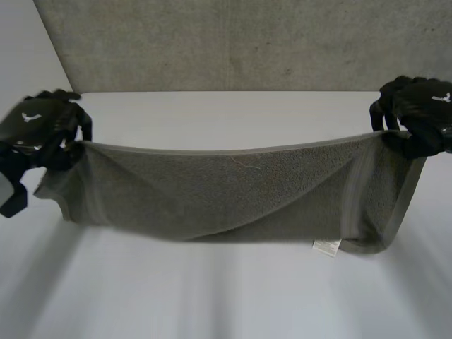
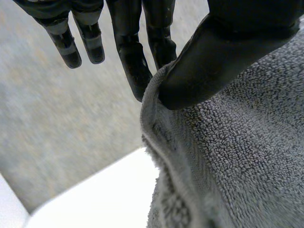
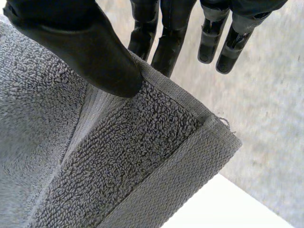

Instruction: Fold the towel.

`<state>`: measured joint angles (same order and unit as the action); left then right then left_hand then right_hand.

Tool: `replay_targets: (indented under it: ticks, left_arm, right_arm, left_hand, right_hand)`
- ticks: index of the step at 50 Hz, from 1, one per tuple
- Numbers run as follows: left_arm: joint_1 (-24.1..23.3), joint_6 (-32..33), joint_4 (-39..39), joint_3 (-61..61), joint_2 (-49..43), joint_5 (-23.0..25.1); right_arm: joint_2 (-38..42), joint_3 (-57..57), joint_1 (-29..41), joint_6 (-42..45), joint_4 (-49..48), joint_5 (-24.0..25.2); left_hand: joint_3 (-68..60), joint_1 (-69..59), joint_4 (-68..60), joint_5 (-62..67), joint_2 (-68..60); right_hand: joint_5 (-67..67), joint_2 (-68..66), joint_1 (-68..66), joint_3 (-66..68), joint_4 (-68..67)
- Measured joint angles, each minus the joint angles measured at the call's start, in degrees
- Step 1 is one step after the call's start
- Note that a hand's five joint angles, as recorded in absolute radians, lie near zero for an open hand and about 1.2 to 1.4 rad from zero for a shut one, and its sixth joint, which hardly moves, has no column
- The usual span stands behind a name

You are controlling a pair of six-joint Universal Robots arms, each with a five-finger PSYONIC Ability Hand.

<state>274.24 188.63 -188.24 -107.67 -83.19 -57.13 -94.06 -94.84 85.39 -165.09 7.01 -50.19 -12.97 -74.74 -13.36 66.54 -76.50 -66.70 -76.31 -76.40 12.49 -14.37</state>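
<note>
White matte surface (image 1: 226,296). Behind it stands a grey speckled wall panel (image 1: 226,42), mottled like concrete or felt, meeting the surface's far edge in a straight line. The panel's left edge slants, with a paler plain wall (image 1: 21,49) beside it. Both wrist views show the same grey panel and white surface. Light is soft and even.

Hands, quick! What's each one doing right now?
Left hand: shut, pinching a corner of the grey terry towel.
Right hand: shut, pinching the towel near its other corner.
</note>
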Motion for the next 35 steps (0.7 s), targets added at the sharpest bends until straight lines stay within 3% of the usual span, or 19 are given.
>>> replay_targets:
  ticks: [4,10,15,19,26,35]
  left_arm:
    - [-2.9,0.0,0.9,4.5,-7.8,-2.0]
    - [-9.3,0.6,3.1,18.6,-22.3,-10.1]
    - [-13.7,0.7,4.9,37.5,-31.3,-17.3]
    - [-15.2,-0.5,2.2,48.4,-30.6,-19.4]
    - [-14.7,-5.8,-9.4,50.9,-24.5,-19.2]
    - [-12.2,-6.4,-13.8,38.0,-23.7,-13.2]
  right_arm:
    - [5.9,2.4,1.3,1.8,-0.2,-3.2]
    - [16.6,11.7,7.0,5.3,-0.3,-10.8]
    - [24.1,29.4,11.7,5.9,-0.9,-17.2]
    - [24.6,42.0,12.9,1.2,-3.9,-20.0]
    - [21.0,44.7,12.0,-11.5,-14.5,-19.2]
    - [19.4,31.2,8.9,-12.4,-17.0,-12.5]
  left_hand:
    - [0.0,0.0,0.0,0.0,0.0]
    - [0.0,0.0,0.0,0.0,0.0]
    - [0.0,0.0,0.0,0.0,-0.1]
    - [0.0,0.0,0.0,0.0,-0.1]
    - [0.0,0.0,0.0,0.0,-0.1]
    - [0.0,0.0,0.0,0.0,-0.1]
  right_hand:
    - [0.0,0.0,0.0,0.0,0.0]
    - [0.0,0.0,0.0,0.0,0.0]
    - [0.0,0.0,0.0,0.0,0.0]
    - [0.0,0.0,0.0,0.0,0.0]
    - [0.0,0.0,-0.1,0.0,0.0]
    - [0.0,0.0,-0.2,0.0,0.0]
